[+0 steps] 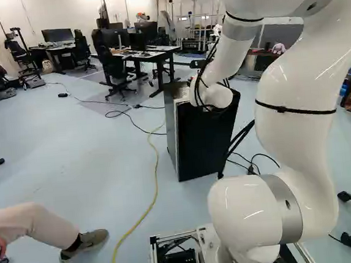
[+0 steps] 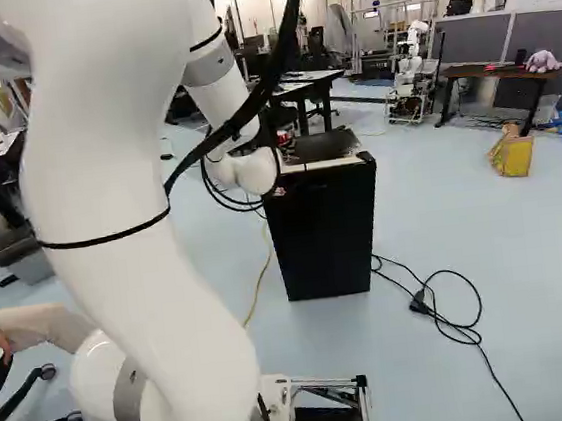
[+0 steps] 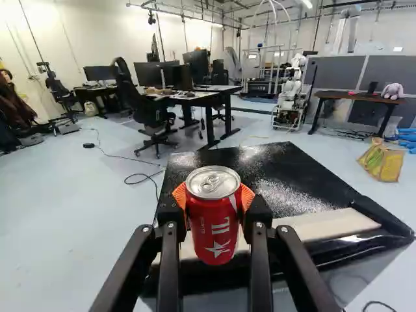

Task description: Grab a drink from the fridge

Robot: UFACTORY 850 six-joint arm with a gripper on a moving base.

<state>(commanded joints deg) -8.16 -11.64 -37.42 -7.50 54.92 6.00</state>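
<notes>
I see the fingers [image 3: 259,209] clasping a red drink can [image 3: 213,224] near the mini fridge [image 2: 323,231], mid-frame in the right base view; best ease it clear, level, unsqueezed.

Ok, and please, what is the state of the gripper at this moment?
Gripper: closed on the red can, holding it from both sides.

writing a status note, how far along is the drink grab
Done, it seems: the red metal can is outside the black boxy fridge, whose door looks shut. In hand: the black two-fingered pincer grips the can upright. Left: probably only carrying it away, as it hangs near the fridge.
</notes>
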